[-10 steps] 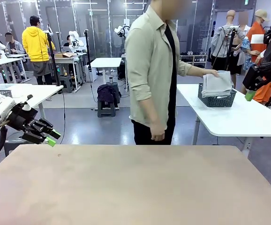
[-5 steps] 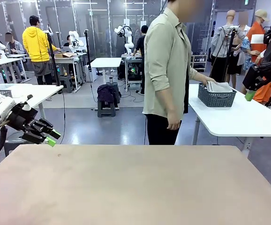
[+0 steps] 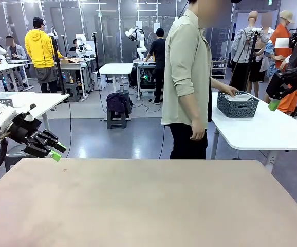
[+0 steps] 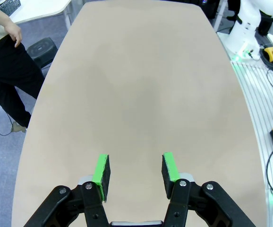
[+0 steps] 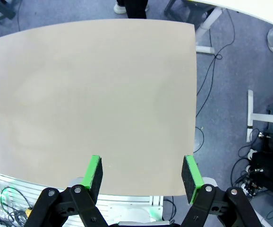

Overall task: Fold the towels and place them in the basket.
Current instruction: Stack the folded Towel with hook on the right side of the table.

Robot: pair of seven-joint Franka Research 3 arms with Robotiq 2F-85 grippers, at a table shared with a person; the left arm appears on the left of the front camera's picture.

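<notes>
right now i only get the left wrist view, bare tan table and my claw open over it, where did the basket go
Observer: The basket stands on a white side table in front of the person, off your tan table.
Operator: towels in it?
Observer: A pale folded towel lies in its top, and the person's hand is on it.
Operator: and the right claw?
Observer: The right claw is open, empty, above the tan table's near edge.
</notes>
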